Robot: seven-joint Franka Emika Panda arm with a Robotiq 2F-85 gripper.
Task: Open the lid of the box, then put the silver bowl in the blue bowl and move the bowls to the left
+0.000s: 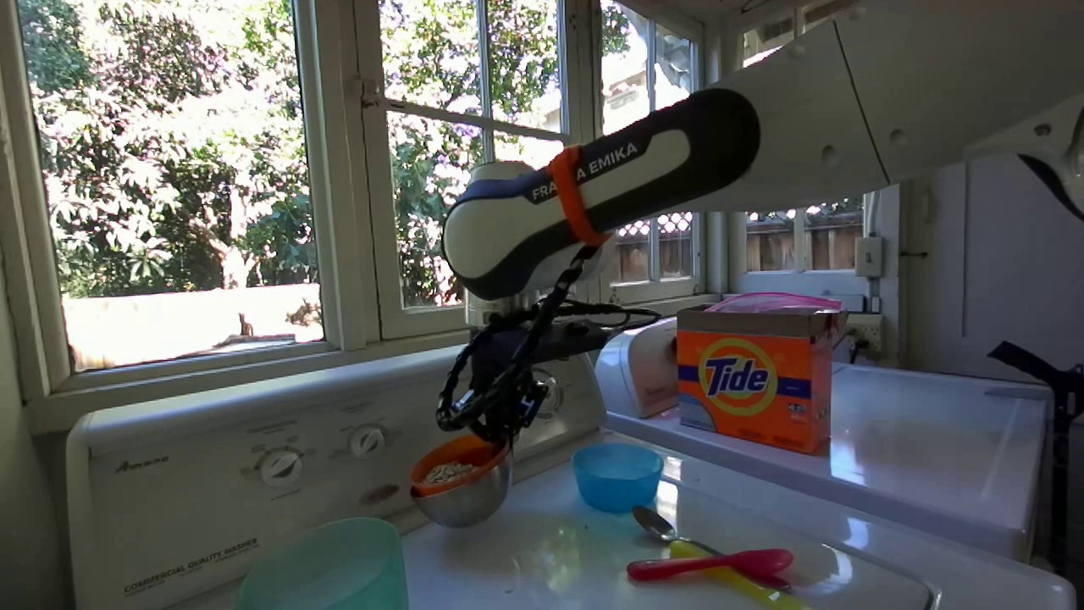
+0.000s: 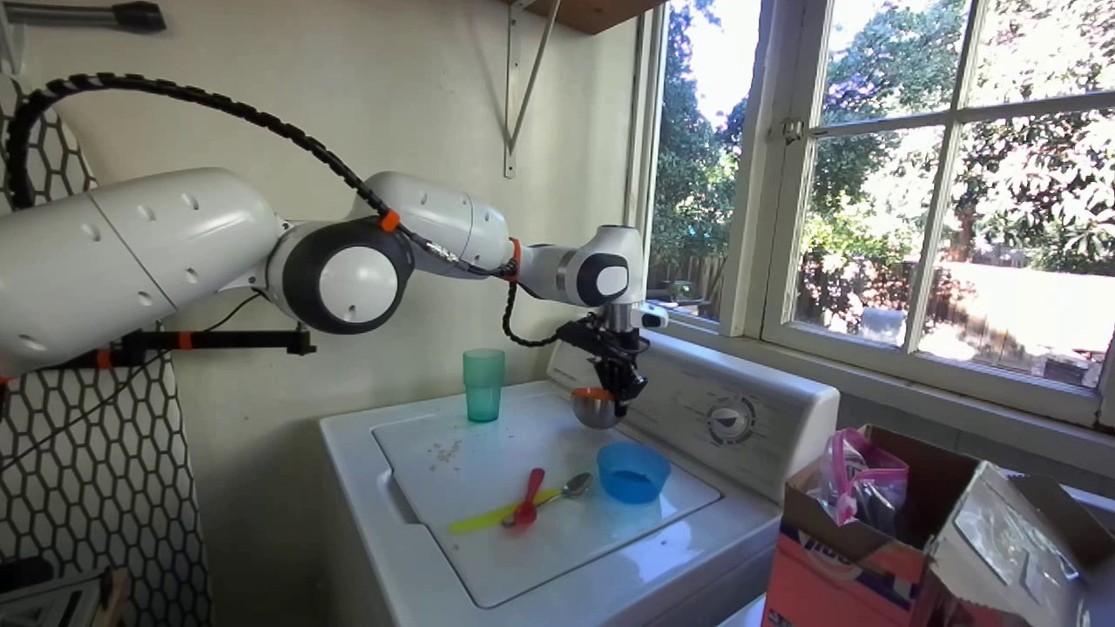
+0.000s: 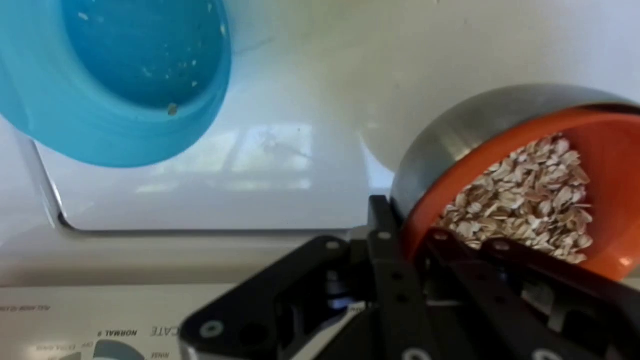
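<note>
Near the blue bowl point(image 1: 617, 481), my end effector point(image 3: 412, 231) pinches the silver bowl point(image 3: 452, 135) and nested orange bowl point(image 3: 612, 190) by their rims: stiff, probably slick, best held there!

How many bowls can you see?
3: an orange bowl nested in a silver bowl, both held by the pincer, and a blue bowl on the washer. Any deep in the Tide box would be hidden.
</note>
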